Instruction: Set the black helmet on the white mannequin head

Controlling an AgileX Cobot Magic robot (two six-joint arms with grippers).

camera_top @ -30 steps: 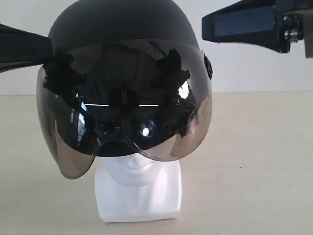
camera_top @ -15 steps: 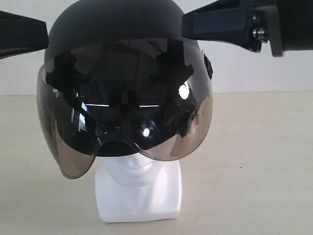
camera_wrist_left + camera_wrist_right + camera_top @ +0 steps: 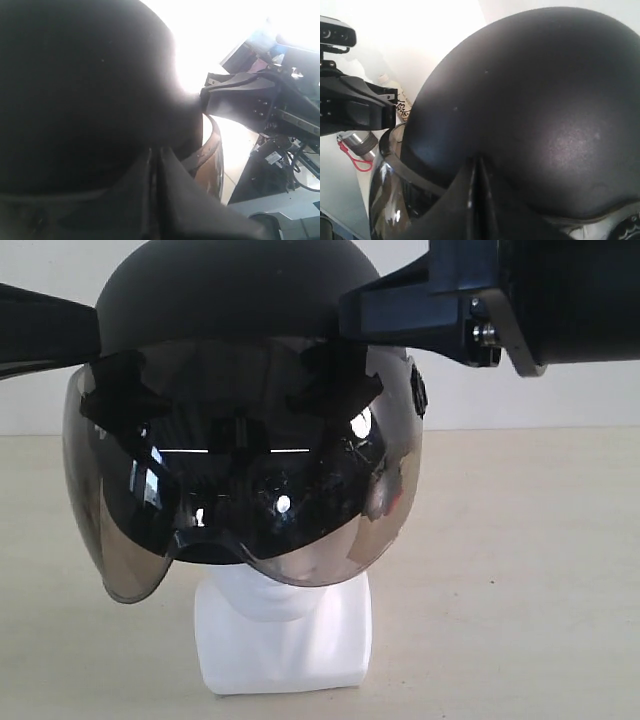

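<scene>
Matte black helmet (image 3: 230, 290) sits over the white mannequin head (image 3: 285, 640) on the bench (image 3: 520, 590), its visor (image 3: 250, 490) covering the face. The left pincer (image 3: 92, 330) and right pincer (image 3: 352, 318) are both closed tight and holding the helmet between them, with their tips against its shell, one at the left side and one at the right.

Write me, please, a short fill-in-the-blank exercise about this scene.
The white mannequin head wears a black ____.
A smoky visor is pulled ____ over its face.
The left gripper and the right gripper are both ____.
Missing words: helmet; down; shut.
</scene>
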